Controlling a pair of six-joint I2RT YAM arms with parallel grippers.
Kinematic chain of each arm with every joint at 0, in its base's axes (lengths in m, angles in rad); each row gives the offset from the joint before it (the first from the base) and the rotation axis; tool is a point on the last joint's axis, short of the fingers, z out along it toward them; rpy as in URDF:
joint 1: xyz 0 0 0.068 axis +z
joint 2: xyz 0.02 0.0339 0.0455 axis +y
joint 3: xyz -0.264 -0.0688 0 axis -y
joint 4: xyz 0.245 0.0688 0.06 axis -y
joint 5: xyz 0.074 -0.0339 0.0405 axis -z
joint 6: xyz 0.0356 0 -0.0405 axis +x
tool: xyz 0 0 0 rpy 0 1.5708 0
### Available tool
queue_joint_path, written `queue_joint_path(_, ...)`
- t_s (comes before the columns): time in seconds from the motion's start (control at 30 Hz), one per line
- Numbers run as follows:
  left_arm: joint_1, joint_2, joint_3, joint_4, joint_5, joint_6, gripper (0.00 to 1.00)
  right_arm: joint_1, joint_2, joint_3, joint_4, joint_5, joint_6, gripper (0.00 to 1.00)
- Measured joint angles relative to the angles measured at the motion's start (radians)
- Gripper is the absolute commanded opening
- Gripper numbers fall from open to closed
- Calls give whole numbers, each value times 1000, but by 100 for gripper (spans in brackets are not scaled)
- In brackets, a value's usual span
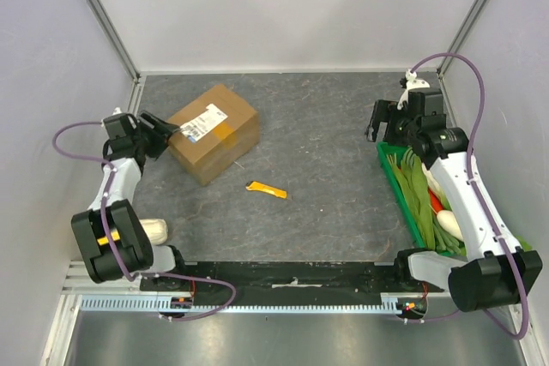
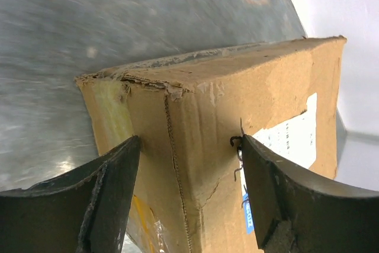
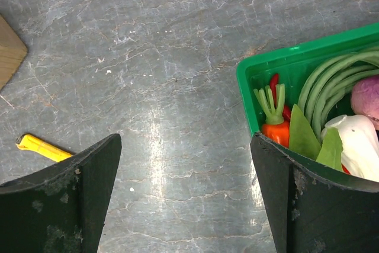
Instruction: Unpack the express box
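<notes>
The express box (image 1: pixel 214 130) is a brown cardboard carton with a white label, lying closed at the table's back left. My left gripper (image 1: pixel 167 133) is at its left corner. In the left wrist view that corner of the box (image 2: pixel 225 99) fills the space between the fingers, and my left gripper (image 2: pixel 188 140) has closed onto it, one finger against each face. My right gripper (image 1: pixel 377 122) hovers open at the back right. The right wrist view shows nothing but bare table inside my right gripper (image 3: pixel 186 140).
A green crate (image 1: pixel 412 203) of vegetables runs along the right side under the right arm; its corner rim (image 3: pixel 284 54) lies beside the right finger. A yellow box cutter (image 1: pixel 266 189) lies mid-table, seen as the cutter (image 3: pixel 41 146) by the left finger. A white object (image 1: pixel 154 229) rests near the left arm.
</notes>
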Motion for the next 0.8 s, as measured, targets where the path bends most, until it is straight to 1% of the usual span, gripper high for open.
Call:
queue_joint_path(0.1,-47,43,30,10,70,19,75,0,14,0,2,0,0,98)
queue_joint_path(0.17,-62,48,40,2,89,30,77,0,21,0,2,0,0,97)
queue_joint_path(0.37,-69,47,116,-57,100,68,81,-1,41,1,11,-32,1,98)
queue_joint_path(0.53,-69,50,183,-77,98,90,82,11,78,6,92,-103,25,98)
queue_joint_path(0.63,-69,59,208,-85,100,96,82,43,148,46,138,-124,47,98)
queue_joint_path(0.8,-69,64,208,-87,107,100,83,147,336,201,201,-129,66,98)
